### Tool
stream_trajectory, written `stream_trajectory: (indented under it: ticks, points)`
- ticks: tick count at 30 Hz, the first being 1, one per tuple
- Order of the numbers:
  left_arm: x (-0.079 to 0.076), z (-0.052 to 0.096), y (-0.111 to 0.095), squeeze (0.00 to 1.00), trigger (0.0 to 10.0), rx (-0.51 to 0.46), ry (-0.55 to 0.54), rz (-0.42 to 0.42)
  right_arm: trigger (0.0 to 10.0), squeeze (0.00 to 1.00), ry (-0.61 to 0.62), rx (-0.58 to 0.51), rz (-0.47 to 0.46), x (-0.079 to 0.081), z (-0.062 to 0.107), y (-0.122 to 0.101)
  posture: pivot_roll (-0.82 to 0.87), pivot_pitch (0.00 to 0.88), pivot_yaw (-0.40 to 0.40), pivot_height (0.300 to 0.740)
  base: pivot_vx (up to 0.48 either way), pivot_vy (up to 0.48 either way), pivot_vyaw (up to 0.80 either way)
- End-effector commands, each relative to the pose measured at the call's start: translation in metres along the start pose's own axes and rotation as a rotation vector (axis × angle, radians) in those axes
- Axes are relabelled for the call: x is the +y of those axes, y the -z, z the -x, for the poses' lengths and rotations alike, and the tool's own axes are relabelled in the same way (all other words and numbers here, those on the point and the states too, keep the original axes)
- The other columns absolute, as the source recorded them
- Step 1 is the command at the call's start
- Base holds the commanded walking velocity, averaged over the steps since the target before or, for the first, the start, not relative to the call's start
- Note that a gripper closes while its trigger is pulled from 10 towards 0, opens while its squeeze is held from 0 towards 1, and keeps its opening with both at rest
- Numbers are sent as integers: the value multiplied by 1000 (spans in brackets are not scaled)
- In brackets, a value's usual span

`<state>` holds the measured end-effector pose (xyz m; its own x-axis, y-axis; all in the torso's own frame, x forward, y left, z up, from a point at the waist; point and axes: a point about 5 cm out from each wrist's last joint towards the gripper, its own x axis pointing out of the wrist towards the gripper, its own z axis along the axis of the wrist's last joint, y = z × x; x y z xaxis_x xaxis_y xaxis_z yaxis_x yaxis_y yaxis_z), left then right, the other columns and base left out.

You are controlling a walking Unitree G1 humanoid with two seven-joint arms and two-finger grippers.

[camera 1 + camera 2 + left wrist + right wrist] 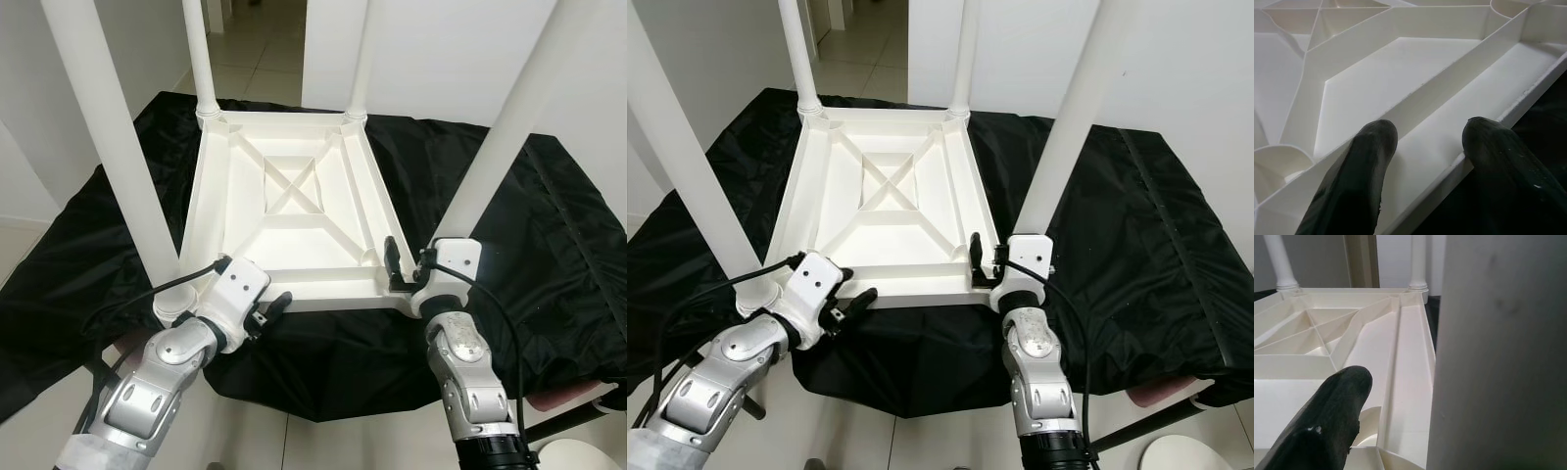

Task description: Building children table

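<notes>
- Currently the white children's table [294, 211] lies upside down on a black cloth [549, 255] that covers the counter; its ribbed underside faces up.
- Its four legs point straight up: near-left leg [113, 147], near-right leg [505, 137], far-left leg [199, 59], far-right leg [362, 64].
- Its long axis runs away from the robot, with one short edge nearest the robot.
- An X-shaped rib pattern [294, 186] sits at the middle of the underside.
- Left hand [272, 308] is at the near short edge, just beside the base of the near-left leg. Its fingers [1359, 181] are spread; in the left wrist view one lies inside the edge channel and the other outside the rim.
- Right hand [397, 266] is at the near-right corner, with the near-right leg touching or just beside it. One finger [1327, 426] stands over the underside; whether the hand is spread or pinching the leg cannot be told.
- Pale tiled floor [265, 59] shows beyond the counter.
</notes>
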<state>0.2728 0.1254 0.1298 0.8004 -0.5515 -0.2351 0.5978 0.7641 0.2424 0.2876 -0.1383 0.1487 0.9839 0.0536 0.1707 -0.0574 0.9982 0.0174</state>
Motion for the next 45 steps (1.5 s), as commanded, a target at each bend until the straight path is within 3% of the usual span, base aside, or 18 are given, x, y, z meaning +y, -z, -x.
stream_trajectory:
  ticks: [1,6,13,17,21,24,35,41,45]
  points:
    - [2,3,22,0,10000,106,-8,19,10000,0,-54,11,-18,14,2,3,49,98,-43,740,0,0,0]
    - [4,8,20,0,10000,88,54,-12,10000,0,-47,24,-21,11,2,7,53,97,-43,740,0,0,0]
    - [18,6,29,0,10000,126,4,-60,10000,0,-47,11,-19,11,-1,5,49,97,-39,740,0,0,0]
    - [32,4,37,0,10000,158,-38,-99,10000,0,-75,-27,-11,15,-15,-1,44,99,-35,740,0,0,0]
    - [52,11,41,0,10000,191,-103,-119,10000,0,-221,-34,-45,37,-20,-6,52,99,-42,740,0,0,0]
    - [52,13,41,0,10000,189,-104,-125,10000,0,-228,-36,-44,39,-18,-5,55,99,-45,740,0,0,0]
    - [47,18,32,0,10000,133,-78,-130,10000,0,-219,-74,-40,31,-13,-3,69,94,-55,740,0,0,0]
    - [13,16,-12,0,10000,-97,41,4,10000,0,-203,-125,-13,24,-5,-15,70,85,-56,740,0,0,0]
    - [0,15,-29,0,10000,-169,72,39,10000,0,-192,-143,0,23,-1,-21,71,85,-56,740,0,0,0]
